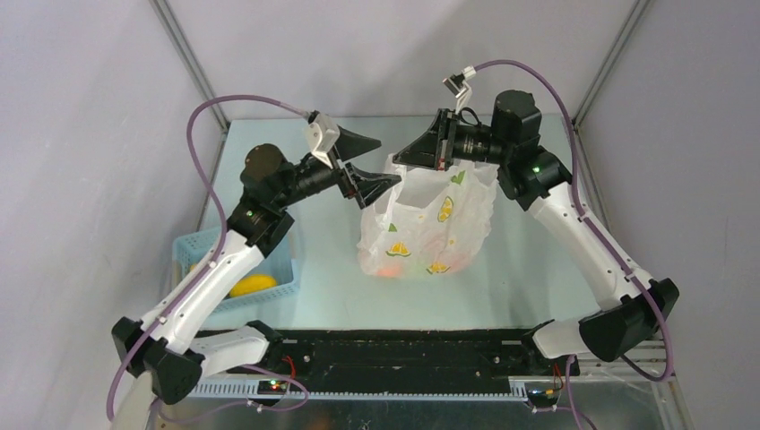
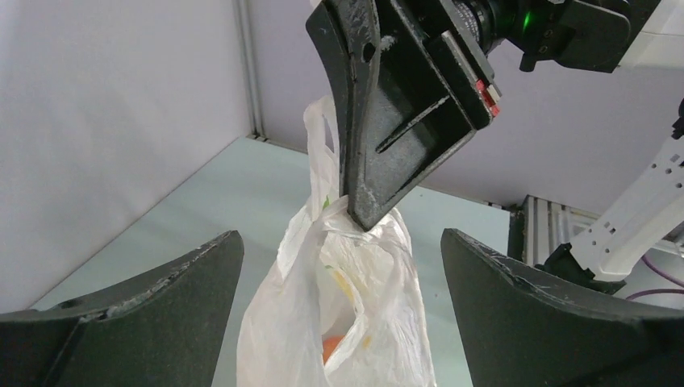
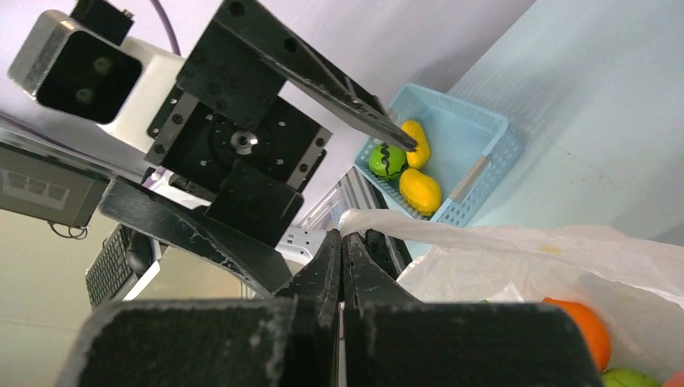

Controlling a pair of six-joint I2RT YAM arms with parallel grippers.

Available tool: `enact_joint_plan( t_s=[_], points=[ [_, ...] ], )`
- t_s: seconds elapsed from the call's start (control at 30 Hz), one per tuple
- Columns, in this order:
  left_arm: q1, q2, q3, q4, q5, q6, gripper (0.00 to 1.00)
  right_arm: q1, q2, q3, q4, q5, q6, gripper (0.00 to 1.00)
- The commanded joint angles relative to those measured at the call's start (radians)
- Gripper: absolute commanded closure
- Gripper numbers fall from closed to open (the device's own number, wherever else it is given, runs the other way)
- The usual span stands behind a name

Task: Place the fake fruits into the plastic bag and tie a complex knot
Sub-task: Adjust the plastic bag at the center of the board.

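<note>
The plastic bag [image 1: 428, 224] stands in the middle of the table, white with fruit-slice prints. Orange and red fake fruits show through its lower part [image 1: 391, 267]. My right gripper [image 1: 397, 161] is shut on the bag's upper left rim and holds it up; in the right wrist view [image 3: 342, 235] the white plastic comes out of the shut tips. An orange fruit [image 3: 582, 326] lies inside the bag. My left gripper [image 1: 387, 161] is open and empty at the same rim. In the left wrist view [image 2: 340, 238] the bag [image 2: 282, 322] hangs between its fingers. No knot shows.
A light blue basket [image 1: 285, 260] stands at the left by the left arm, with a yellow fruit [image 1: 253, 285] in it. The right wrist view shows the basket [image 3: 476, 137] holding two yellow fruits and a green one [image 3: 387, 160]. Grey walls close in the table.
</note>
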Motion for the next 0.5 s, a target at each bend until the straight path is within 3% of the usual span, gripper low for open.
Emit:
enact_joint_plan(
  t_s=[0.0,0.3,0.47],
  points=[
    [0.006,0.033,0.046,0.151,0.078,-0.067,0.01,-0.005,-0.046,-0.003,0.044,-0.016,0.021,1.0],
    [0.004,0.125,0.02,0.352,0.216,-0.267,0.01,-0.007,-0.058,-0.004,0.023,-0.005,0.018,1.0],
    [-0.008,0.158,-0.021,0.413,0.277,-0.346,0.19,-0.01,-0.06,-0.004,0.024,0.009,0.022,1.0]
  ],
)
